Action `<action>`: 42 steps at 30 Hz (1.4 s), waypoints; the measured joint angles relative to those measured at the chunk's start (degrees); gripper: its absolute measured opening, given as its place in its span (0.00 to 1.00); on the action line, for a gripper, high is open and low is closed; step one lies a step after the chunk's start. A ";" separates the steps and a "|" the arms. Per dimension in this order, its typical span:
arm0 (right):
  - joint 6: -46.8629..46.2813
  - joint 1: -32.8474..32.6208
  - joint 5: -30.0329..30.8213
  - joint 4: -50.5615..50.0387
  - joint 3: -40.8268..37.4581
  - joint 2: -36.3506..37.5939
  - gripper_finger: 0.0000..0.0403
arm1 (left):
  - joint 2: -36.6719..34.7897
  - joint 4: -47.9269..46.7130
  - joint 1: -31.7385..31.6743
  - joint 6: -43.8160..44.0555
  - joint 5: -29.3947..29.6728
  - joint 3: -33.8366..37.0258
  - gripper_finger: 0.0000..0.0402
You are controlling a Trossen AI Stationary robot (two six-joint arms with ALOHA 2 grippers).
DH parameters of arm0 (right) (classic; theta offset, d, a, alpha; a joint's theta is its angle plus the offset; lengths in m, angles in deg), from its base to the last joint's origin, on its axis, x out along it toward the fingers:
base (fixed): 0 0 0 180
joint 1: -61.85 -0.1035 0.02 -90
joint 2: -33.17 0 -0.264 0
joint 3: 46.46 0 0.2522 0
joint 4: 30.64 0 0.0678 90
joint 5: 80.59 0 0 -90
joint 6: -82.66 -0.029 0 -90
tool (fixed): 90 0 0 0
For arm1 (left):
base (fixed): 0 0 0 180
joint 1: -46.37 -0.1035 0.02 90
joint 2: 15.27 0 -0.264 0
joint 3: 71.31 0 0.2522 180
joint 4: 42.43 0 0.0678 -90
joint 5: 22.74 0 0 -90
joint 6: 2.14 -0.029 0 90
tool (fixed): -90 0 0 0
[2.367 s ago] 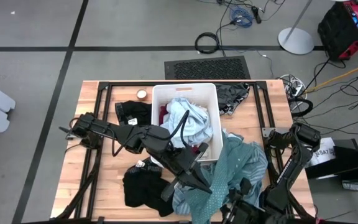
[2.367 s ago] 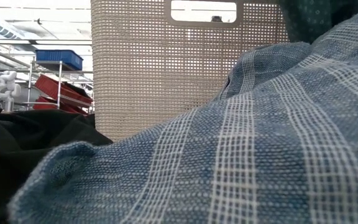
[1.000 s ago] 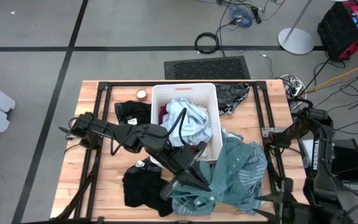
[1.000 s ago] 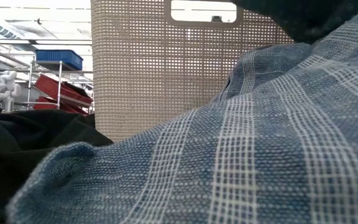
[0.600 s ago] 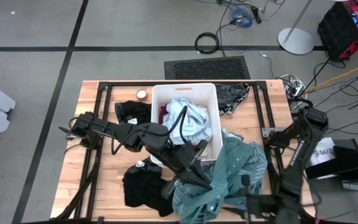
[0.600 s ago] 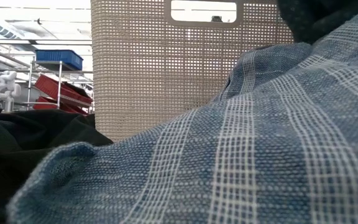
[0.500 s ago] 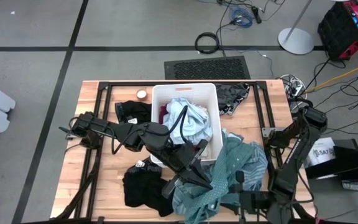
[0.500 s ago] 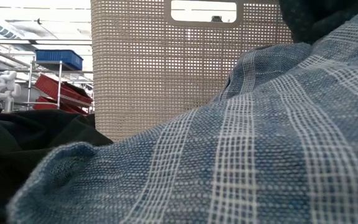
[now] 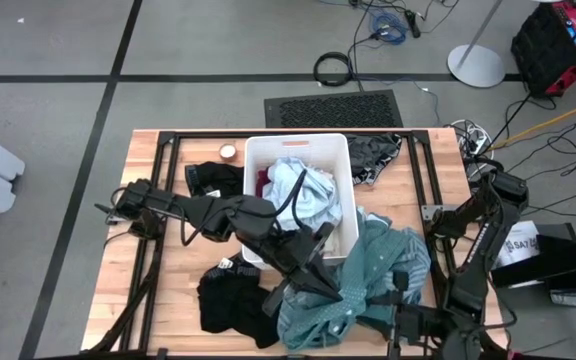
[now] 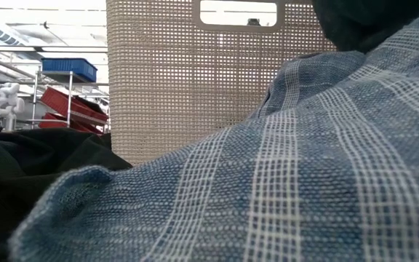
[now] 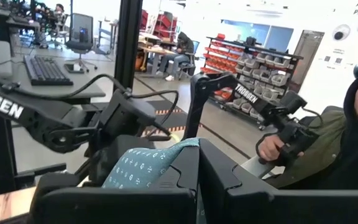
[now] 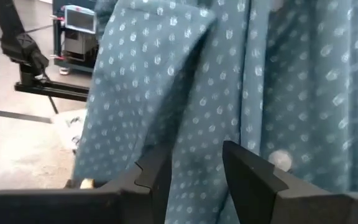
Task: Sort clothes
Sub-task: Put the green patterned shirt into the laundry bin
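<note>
From above, the left gripper (image 9: pixel 330 290) sits just in front of the white bin (image 9: pixel 268 150), holding up part of the large teal garment (image 9: pixel 388 262) that sprawls over the counter (image 9: pixel 158 300) at the front right; the left wrist view alone settles its state, fingers (image 11: pixel 185 168) together with a fold of dotted teal cloth pinched between them. The right gripper (image 9: pixel 400 300) meets the same garment at its front edge, and the right wrist view shows its fingers (image 12: pixel 247 168) apart with the teal fabric hanging right against them. A light blue garment (image 9: pixel 303 190) fills the bin, a black garment (image 9: pixel 230 300) lies front left, another dark one (image 9: pixel 373 152) beside the bin's right wall. The low view offers mainly striped cloth up close and the bin's mesh wall, hiding both grippers. A seated person (image 11: pixel 347 143) shows beyond the counter.
</note>
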State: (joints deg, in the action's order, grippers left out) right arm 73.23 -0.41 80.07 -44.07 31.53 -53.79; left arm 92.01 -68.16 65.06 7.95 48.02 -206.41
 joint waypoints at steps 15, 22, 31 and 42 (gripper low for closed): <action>-0.39 0.39 4.52 -3.94 0.02 -0.02 0.32 | 0.00 -0.78 0.55 0.11 0.02 0.00 0.02; -0.38 -0.04 4.61 -3.79 0.02 0.36 0.32 | 0.00 -1.23 0.95 0.09 0.02 0.00 0.02; -4.37 1.05 -0.14 -3.24 0.03 0.21 0.32 | 0.00 -0.70 0.59 0.02 0.55 0.00 0.02; -6.60 2.36 -3.42 -5.22 0.04 0.43 0.07 | 0.00 -2.46 0.38 -0.37 0.72 0.00 0.02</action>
State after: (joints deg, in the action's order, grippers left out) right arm 66.64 1.95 76.65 -49.29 31.57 -53.35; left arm 92.01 -70.62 65.44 7.58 48.74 -206.41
